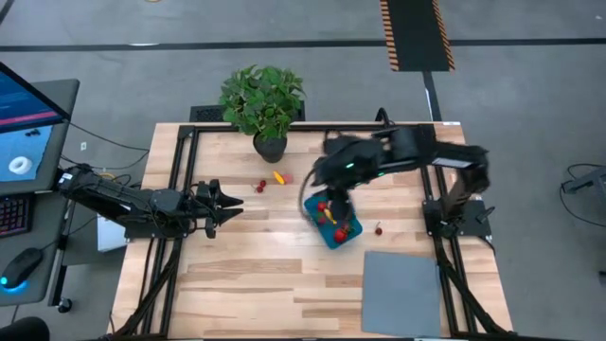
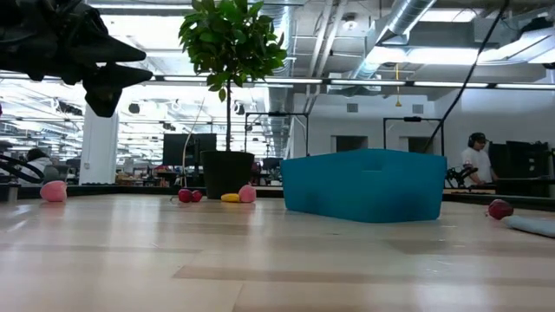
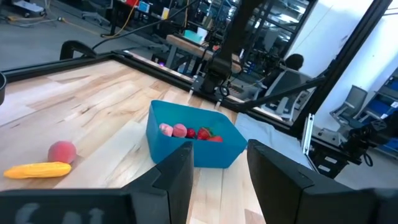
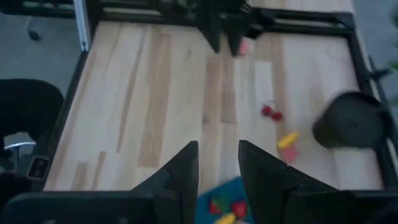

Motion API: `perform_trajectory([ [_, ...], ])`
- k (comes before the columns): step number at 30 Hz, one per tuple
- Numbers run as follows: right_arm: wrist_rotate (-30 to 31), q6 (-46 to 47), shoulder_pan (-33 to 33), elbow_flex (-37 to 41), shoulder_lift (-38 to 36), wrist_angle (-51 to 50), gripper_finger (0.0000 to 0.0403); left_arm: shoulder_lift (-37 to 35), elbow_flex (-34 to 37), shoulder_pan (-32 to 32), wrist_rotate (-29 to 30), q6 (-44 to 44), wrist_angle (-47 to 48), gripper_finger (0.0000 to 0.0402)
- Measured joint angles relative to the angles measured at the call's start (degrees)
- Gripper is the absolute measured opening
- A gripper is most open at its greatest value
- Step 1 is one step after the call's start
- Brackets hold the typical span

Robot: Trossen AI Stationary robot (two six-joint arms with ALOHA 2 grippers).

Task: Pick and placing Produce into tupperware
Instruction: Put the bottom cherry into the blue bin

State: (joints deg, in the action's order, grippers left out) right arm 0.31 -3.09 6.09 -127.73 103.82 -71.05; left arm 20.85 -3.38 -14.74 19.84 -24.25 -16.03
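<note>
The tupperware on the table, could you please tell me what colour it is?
Teal-blue; the tupperware shows best in the low view.

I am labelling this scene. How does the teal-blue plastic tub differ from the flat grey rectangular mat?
The teal-blue plastic tub has raised walls, while the flat grey rectangular mat lies flat. The tub holds small red and yellow produce pieces; the mat carries nothing. The tub is smaller and sits turned at an angle near the table's middle; the mat lies square at the table's edge. Both are rectangular and rest on the wooden table.

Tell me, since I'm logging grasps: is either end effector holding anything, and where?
Nothing is held. The left end effector and the right end effector both show an empty gap between their fingers; the right one hovers over the blue tub.
</note>
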Motion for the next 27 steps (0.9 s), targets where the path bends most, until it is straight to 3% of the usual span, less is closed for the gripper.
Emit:
perform_trajectory([
  [6, 4.63, 3.28, -0.57, 14.63, -14.33, 4.70, 0.0129, -0.01, 0.00, 0.00, 0.04, 0.07, -0.20, 0.0141],
  [12, 6.77, 10.07, -0.35, 37.96, -32.48, 19.56, 0.0129, 0.01, 0.00, 0.00, 0.04, 0.00, -0.40, 0.0141],
  [20, 14.07, 21.30, 2.80, 64.82, -52.59, 27.23, 0.0130, 0.00, 0.02, 0.00, 0.55, -1.44, -0.59, 0.0141],
  [27, 16.64, 18.68, 8.28, 85.80, -65.21, 53.51, 0.0129, 0.01, 0.03, 0.00, 0.55, 0.42, -1.21, 0.0141],
])
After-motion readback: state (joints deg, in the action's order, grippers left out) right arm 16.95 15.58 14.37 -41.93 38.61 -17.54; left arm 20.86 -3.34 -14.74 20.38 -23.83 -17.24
